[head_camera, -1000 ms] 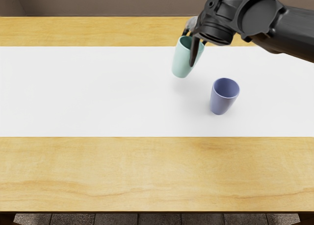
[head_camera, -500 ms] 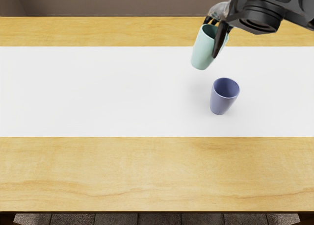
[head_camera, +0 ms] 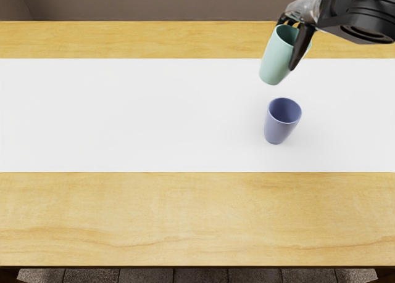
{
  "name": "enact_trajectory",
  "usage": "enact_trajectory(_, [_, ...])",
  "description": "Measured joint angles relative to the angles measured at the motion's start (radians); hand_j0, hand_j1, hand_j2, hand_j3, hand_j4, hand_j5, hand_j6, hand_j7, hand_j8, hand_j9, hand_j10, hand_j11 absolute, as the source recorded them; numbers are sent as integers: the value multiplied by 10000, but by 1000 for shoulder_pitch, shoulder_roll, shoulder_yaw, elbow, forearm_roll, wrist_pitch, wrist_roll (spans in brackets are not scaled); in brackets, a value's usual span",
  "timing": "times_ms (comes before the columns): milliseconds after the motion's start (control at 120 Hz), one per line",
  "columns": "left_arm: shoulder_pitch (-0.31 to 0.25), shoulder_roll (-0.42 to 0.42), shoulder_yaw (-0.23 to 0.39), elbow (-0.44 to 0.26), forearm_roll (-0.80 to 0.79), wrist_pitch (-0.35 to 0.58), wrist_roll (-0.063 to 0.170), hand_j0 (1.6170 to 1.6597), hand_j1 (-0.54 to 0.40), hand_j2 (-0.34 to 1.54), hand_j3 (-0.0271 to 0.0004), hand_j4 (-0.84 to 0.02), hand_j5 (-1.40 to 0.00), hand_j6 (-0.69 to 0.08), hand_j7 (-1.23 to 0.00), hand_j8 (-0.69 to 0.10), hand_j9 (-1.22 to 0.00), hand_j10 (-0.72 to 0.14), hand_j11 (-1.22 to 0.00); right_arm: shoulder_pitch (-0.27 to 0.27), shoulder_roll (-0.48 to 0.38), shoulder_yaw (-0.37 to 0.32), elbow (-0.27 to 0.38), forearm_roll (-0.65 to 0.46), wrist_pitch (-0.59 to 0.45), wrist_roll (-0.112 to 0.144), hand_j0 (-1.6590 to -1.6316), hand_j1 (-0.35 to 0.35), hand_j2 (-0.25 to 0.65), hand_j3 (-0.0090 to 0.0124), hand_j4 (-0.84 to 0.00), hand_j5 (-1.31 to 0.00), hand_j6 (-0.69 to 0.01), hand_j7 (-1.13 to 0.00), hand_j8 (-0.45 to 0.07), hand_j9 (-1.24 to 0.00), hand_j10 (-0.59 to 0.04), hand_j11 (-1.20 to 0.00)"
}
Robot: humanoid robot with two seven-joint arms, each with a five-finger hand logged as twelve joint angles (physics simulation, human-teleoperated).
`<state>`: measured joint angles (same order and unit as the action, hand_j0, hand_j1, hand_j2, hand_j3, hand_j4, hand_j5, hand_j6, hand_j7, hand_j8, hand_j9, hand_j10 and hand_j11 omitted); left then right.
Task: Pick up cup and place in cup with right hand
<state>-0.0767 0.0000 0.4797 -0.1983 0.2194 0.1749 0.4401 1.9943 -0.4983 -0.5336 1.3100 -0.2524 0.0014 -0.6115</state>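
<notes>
Moved: the mint cup [head_camera: 273, 64] and the right hand [head_camera: 287, 44] have swung farther to the right, and the mint cup now sits beyond the blue cup [head_camera: 279, 129], which has stayed where it was.
Right hand: closed around the mint cup near its rim, one dark finger [head_camera: 300, 47] lying down the cup's right side, others at the far edge.
Right arm: reaching in from the upper right, its dark wrist [head_camera: 361, 18] behind the hand.
Mint cup: apparently up in the air, mouth upward, leaning, apart from the blue cup and not in it.
Blue cup: standing on the white strip [head_camera: 123, 116], mouth up.
Desk [head_camera: 185, 215]: pale wood, the white strip running across it.
Floor [head_camera: 200, 275]: grey tiles past the near edge.
</notes>
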Motion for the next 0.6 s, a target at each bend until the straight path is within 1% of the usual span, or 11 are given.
enact_trajectory(217, [0,0,2,1,0,0,0,16581,3490,2,-1,-2,-1,-3,-1,-3,-1,-2,-1,-1,-52,-6,56,-20,-9,0,-16456,1877,788,-5,-3031,-7559,-1447,-7187,-1948,-7655,-4201,-7784])
enact_trajectory(242, [0,0,2,2,0,0,0,16581,3490,2,-1,-2,-1,-3,-1,-3,-1,-2,-1,-1,-57,-6,62,-22,-11,0,-16454,1748,613,-7,-3043,-7536,-1470,-7188,-1971,-7644,-4219,-7782])
enact_trajectory(292, [0,0,2,2,0,0,0,16581,3491,2,-1,-2,-1,-3,-1,-3,-1,-2,-1,-1,-67,-7,77,-25,-15,0,-16456,1595,306,-7,-3196,-7480,-1625,-7190,-2112,-7611,-4365,-7755])
enact_trajectory(358, [0,0,1,3,0,0,0,16581,3491,2,-1,-2,-1,-3,-1,-3,-1,-2,-1,-1,-83,-10,101,-27,-22,0,-16463,1597,484,-7,-3319,-7447,-1736,-7192,-2210,-7588,-4470,-7724])
enact_trajectory(425, [1,0,1,3,0,0,0,16581,3490,2,-1,-2,-1,-3,-1,-2,-1,-1,-1,-1,-93,-19,118,-30,-29,0,-16464,1558,400,-6,-3326,-7470,-1769,-7192,-2227,-7596,-4488,-7716])
enact_trajectory(600, [1,0,2,5,0,0,0,16581,3490,1,-1,-2,-1,-2,-1,-2,-1,-1,-1,-3,-108,-29,134,-33,-35,0,-16468,1517,357,-7,-3381,-7409,-1821,-7156,-2282,-7531,-4548,-7636])
